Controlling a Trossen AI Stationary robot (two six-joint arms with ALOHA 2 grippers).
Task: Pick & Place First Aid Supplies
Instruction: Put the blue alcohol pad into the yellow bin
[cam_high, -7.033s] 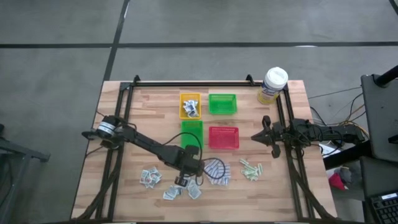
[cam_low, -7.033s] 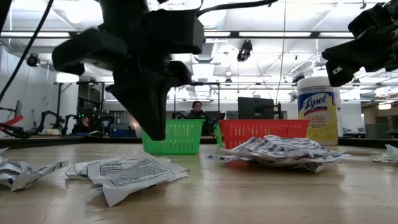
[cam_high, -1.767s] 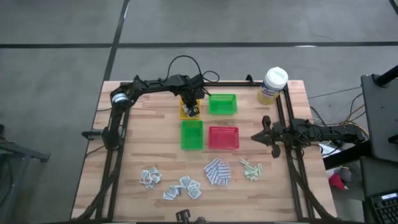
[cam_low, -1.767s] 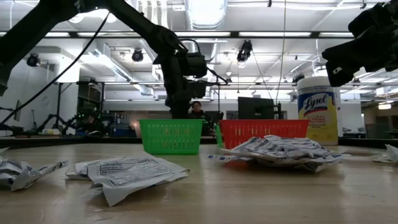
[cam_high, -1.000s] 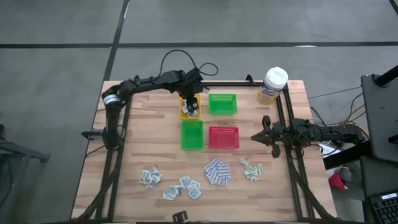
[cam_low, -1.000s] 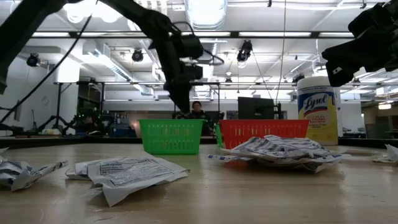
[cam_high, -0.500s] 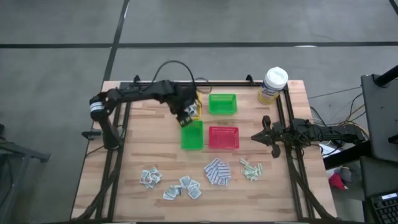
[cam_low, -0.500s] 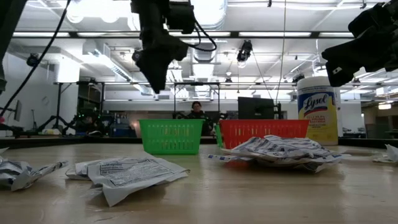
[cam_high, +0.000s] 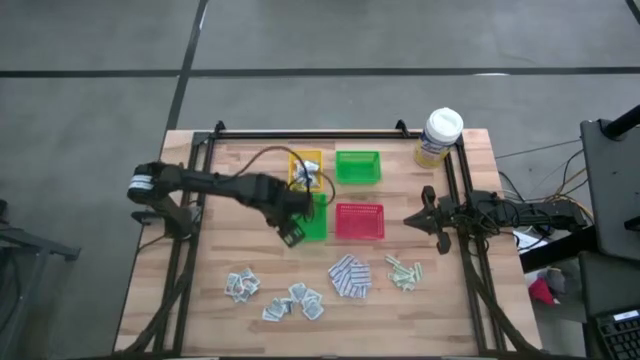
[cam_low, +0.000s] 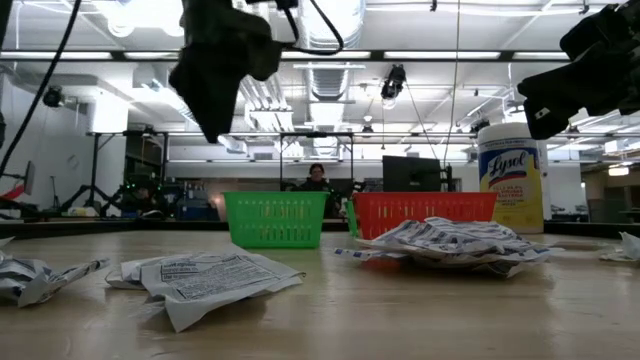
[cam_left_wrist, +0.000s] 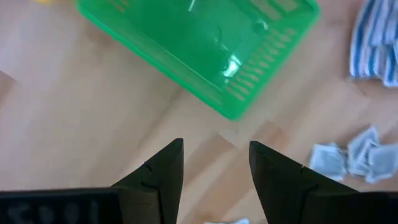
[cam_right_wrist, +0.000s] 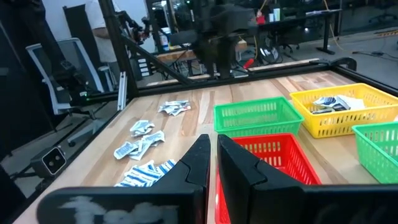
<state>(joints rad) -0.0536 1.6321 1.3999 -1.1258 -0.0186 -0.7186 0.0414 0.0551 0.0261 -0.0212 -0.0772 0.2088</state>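
On the wooden table (cam_high: 220, 310) we see four small trays in the middle — a yellow tray (cam_high: 306, 167) with some sachets, two green ones and a red tray (cam_high: 359, 221). First aid supplies (cam_high: 300, 298) lie scattered near the front edge. The left gripper (cam_high: 291, 235) hangs open and empty beside the nearer green tray (cam_left_wrist: 205, 46); the right gripper (cam_high: 413, 218), shut and empty, waits beside the red tray, below a yellow canister (cam_high: 438, 137).

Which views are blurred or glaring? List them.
Left wrist view: green tray smeared by motion blur. Low view: ceiling lights glare, left gripper a dark silhouette, nearest sachet soft. High view: evenly lit and sharp.
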